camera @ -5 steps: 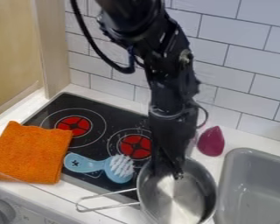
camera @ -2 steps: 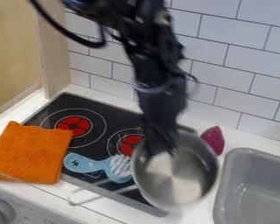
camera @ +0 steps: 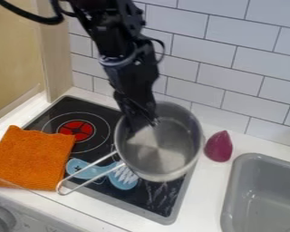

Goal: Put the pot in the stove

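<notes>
The gripper (camera: 141, 121) is at the back-left rim of the metal pot (camera: 161, 152), closed on that rim. Held over the right half of the black stove (camera: 166, 199), the pot hides the right burner, and its wire handle points toward the lower left. Whether its base touches the stove I cannot tell. At the stove's back left, the red left burner (camera: 76, 130) is uncovered.
A blue brush (camera: 87, 170) lies on the stove, partly behind the pot's handle. An orange cloth (camera: 31, 157) covers the front-left corner. To the right are a purple cone-shaped object (camera: 219, 146) and a grey sink (camera: 262, 195); a tiled wall stands behind.
The arm and pot have moved left and toward the back, from beside the sink to over the stove. The pot's handle has swung along with it, now across the brush.
</notes>
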`<state>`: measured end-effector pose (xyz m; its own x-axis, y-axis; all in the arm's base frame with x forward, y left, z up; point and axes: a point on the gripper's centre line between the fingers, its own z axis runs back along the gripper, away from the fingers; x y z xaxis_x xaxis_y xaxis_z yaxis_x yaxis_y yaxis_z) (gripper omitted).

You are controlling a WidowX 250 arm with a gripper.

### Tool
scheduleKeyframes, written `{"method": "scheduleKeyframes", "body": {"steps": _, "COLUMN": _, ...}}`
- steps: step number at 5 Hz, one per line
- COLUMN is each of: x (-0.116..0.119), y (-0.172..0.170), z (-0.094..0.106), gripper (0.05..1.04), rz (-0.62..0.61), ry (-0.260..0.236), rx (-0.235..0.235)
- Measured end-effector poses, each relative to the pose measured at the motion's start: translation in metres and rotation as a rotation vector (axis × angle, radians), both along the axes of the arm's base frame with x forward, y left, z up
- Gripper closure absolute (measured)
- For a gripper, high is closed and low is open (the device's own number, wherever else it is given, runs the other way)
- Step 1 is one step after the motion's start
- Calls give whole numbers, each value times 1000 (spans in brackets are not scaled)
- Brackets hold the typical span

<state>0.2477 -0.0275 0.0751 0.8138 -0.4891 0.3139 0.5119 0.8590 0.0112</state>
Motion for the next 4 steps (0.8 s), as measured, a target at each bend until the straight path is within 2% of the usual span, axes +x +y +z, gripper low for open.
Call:
{"method": "scheduleKeyframes", "body": {"steps": 1, "x": 1, "y": 15, "z": 5, "gripper": 1020, "rz": 101, "ry": -9, "rx": -14}}
{"method": "scheduleKeyframes", "body": {"steps": 2, "x": 0, "y": 28, "z": 5, "gripper": 1020, "rz": 202, "ry": 3, "rx": -8}}
{"method": "scheduleKeyframes", "body": {"steps": 4, "x": 13, "y": 68, "z": 16, "gripper": 1020, "rz": 358, "ry": -34, "rx": 0}}
